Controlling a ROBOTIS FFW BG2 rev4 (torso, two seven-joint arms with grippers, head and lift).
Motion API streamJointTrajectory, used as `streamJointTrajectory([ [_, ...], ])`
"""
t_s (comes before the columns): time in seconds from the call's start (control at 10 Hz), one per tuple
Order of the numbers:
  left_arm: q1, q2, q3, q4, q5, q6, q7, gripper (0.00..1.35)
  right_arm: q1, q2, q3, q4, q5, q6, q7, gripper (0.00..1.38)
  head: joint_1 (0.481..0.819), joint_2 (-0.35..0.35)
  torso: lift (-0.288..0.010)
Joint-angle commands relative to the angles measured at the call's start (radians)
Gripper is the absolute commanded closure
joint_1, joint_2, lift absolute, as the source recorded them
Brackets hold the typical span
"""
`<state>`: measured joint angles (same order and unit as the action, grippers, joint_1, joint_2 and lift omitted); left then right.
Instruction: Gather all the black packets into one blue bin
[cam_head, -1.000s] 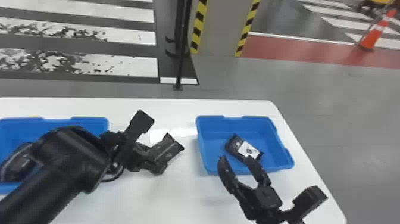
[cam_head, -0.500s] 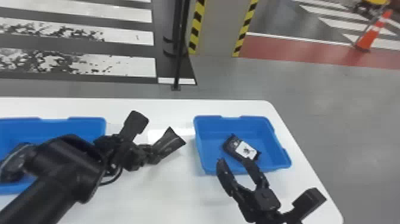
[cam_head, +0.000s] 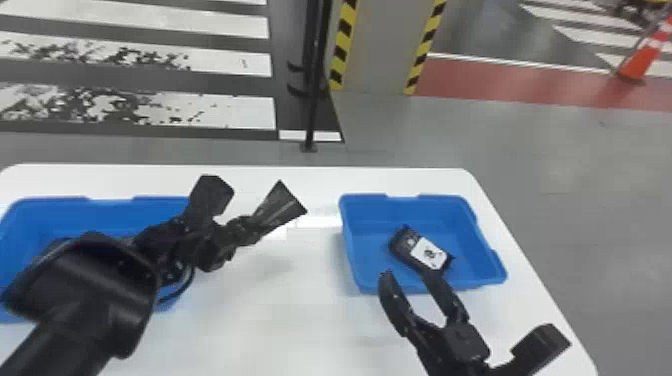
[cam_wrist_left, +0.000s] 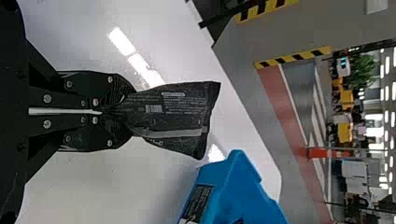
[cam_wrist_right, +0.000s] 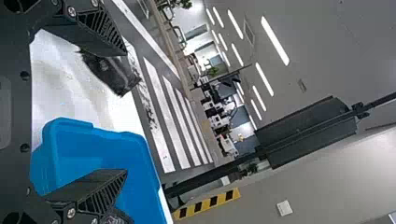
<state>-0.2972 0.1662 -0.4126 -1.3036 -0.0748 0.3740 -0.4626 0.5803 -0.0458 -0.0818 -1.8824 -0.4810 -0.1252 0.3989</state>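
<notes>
In the head view my left gripper (cam_head: 250, 226) is shut on a black packet (cam_head: 281, 207), held over the table between the two blue bins. The left wrist view shows the left gripper (cam_wrist_left: 122, 112) pinching one end of this packet (cam_wrist_left: 180, 112), its wide end hanging free. My right gripper (cam_head: 407, 277) stands open at the front rim of the right blue bin (cam_head: 357, 250); between its fingers in the right wrist view, the gripper (cam_wrist_right: 125, 112) has nothing. Inside that bin lies a black packet with a white label (cam_head: 425, 252).
A second blue bin (cam_head: 112, 205) sits at the left, partly hidden behind the left arm. The white table (cam_head: 300, 325) has its back edge beyond the bins, with a dark pole (cam_head: 312, 100) standing on the floor behind it.
The left gripper's held packet has shifted slightly toward the table's back edge and left, and its angle is a little different. The right gripper has stayed about where it was.
</notes>
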Motion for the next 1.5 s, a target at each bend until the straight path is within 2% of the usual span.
streamJointTrajectory([
  [0.0, 0.084, 0.012, 0.115, -0.148, -0.035, -0.013, -0.005, 1.21, 0.004, 0.0, 0.0, -0.004, 0.0, 0.0, 0.001, 0.13, 0.695, -0.202, -0.11],
  [0.2, 0.211, 0.027, 0.259, -0.337, -0.075, 0.006, -0.024, 1.21, 0.009, -0.003, 0.0, -0.009, 0.004, 0.002, 0.006, 0.13, 0.695, -0.148, -0.11],
  [0.4, 0.339, 0.03, 0.385, -0.462, -0.073, 0.011, -0.041, 1.21, 0.014, -0.005, 0.0, -0.014, 0.004, 0.005, 0.006, 0.13, 0.695, -0.089, -0.11],
  [0.6, 0.466, 0.019, 0.48, -0.592, -0.073, 0.026, -0.056, 1.21, 0.016, -0.006, 0.0, -0.016, 0.006, 0.017, 0.009, 0.13, 0.695, -0.02, -0.11],
  [0.7, 0.503, 0.01, 0.524, -0.597, -0.065, 0.028, -0.057, 1.21, 0.019, -0.006, 0.0, -0.016, 0.006, 0.022, 0.011, 0.13, 0.695, 0.003, -0.11],
  [0.8, 0.525, 0.006, 0.558, -0.6, -0.063, 0.041, -0.059, 1.06, 0.019, -0.006, 0.0, -0.019, 0.014, 0.024, 0.011, 0.13, 0.695, 0.017, -0.11],
  [0.9, 0.543, 0.002, 0.598, -0.597, -0.061, 0.048, -0.059, 0.61, 0.016, -0.006, 0.002, -0.021, 0.024, 0.037, 0.012, 0.13, 0.695, 0.046, -0.11],
  [1.0, 0.562, -0.005, 0.652, -0.6, -0.059, 0.046, -0.057, 0.22, 0.016, -0.006, 0.004, -0.021, 0.03, 0.044, 0.015, 0.13, 0.695, 0.077, -0.11],
  [1.1, 0.582, -0.008, 0.7, -0.597, -0.059, 0.011, -0.057, 0.07, 0.016, -0.006, 0.004, -0.021, 0.032, 0.049, 0.015, 0.13, 0.695, 0.116, -0.11],
  [1.3, 0.621, -0.008, 0.746, -0.6, -0.011, -0.077, -0.057, 0.14, 0.016, -0.008, 0.002, -0.043, 0.052, 0.076, 0.017, 0.13, 0.695, 0.173, -0.11],
  [1.4, 0.663, -0.008, 0.742, -0.629, 0.033, -0.141, -0.057, 0.14, 0.011, -0.014, -0.006, -0.082, 0.1, 0.137, 0.015, 0.13, 0.695, 0.194, -0.11],
])
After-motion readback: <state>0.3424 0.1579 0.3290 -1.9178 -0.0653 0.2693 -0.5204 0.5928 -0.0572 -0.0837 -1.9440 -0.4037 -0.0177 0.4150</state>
